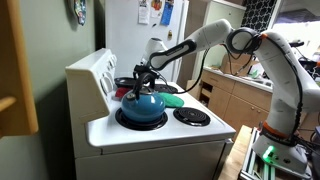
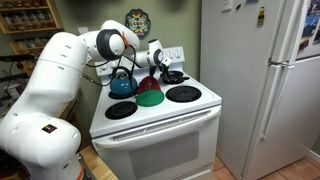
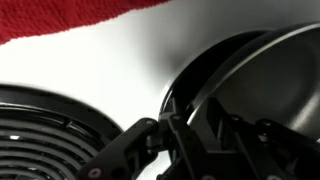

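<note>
My gripper (image 3: 178,132) is over the back of a white stove (image 1: 160,132). Its fingers straddle the rim of a small black pan (image 3: 255,75) with a shiny inside and are part open. In both exterior views the gripper (image 1: 142,72) (image 2: 159,64) sits low at the pan (image 2: 173,76) on a back burner. A blue kettle (image 1: 141,104) (image 2: 122,85) stands on a burner just beside it. A red cloth (image 3: 70,18) (image 2: 148,84) lies close by, next to a green cloth (image 2: 149,98) (image 1: 172,100).
A coil burner (image 3: 35,135) lies left of the pan in the wrist view. More bare burners (image 2: 184,94) (image 2: 121,109) (image 1: 191,116) sit on the stove top. A white fridge (image 2: 265,80) stands beside the stove. Wooden cabinets (image 1: 235,95) stand behind it.
</note>
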Tool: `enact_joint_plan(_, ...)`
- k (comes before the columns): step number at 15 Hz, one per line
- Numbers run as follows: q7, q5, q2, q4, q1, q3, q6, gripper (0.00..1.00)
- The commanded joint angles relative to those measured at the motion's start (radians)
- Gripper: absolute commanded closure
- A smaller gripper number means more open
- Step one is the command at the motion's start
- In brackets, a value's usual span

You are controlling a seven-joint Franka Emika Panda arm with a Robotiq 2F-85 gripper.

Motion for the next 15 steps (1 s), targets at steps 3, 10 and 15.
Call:
enact_joint_plan(3,0.091,-0.026,0.038,0.054,0.027,-0.048,-0.008,0.95)
enact_joint_plan(10,0.139,-0.080,0.050,0.074,0.047,-0.087,-0.028,0.97)
enact_joint_plan(15,0.160,-0.127,0.046,0.080,0.059,-0.112,-0.043,0.99)
